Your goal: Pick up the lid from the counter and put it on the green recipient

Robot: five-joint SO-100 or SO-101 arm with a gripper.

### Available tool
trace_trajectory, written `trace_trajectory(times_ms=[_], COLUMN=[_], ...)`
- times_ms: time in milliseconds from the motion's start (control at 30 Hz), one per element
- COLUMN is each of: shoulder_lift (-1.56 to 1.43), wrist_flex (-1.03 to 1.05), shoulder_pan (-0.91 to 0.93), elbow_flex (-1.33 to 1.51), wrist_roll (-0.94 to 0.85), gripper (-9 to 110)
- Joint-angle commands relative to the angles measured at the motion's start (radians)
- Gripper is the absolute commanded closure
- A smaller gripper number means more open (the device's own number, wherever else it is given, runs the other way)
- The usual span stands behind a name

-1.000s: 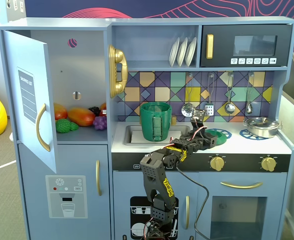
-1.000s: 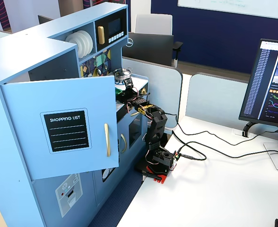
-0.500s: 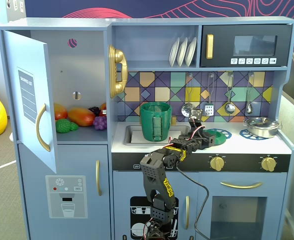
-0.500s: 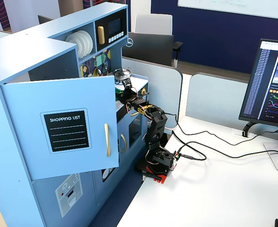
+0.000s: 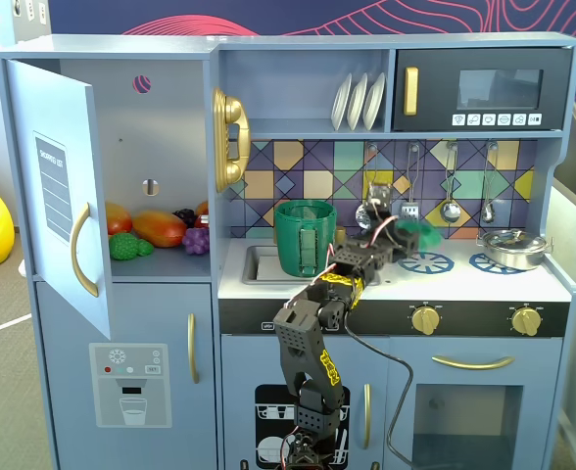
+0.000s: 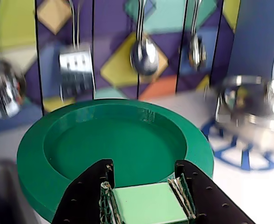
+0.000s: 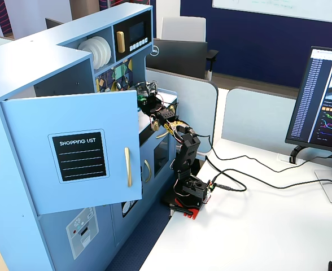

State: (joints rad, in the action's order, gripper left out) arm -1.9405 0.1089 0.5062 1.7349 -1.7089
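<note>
Green round plastic lid (image 6: 113,149), light strap handle clamped between black two-finger gripper (image 6: 148,200) fingers; raised beside tall green cylindrical pot (image 5: 305,238).

counter (image 5: 464,284) white | green recipient (image 5: 305,238) by sink (image 5: 261,264) | silver pot (image 5: 512,248) on right burner

A silver pot (image 5: 511,248) sits at the counter's right end. White plates (image 5: 359,101) stand on the upper shelf. Toy fruit (image 5: 158,230) fills the open cupboard.
</note>
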Motion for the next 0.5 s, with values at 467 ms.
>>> trace_trajectory(times_ms=[467], shoulder_lift=[-0.055], wrist_flex=[0.129], shoulder_pan=[-0.261], elbow_flex=[-0.391], wrist_roll=[0.06], gripper=[101])
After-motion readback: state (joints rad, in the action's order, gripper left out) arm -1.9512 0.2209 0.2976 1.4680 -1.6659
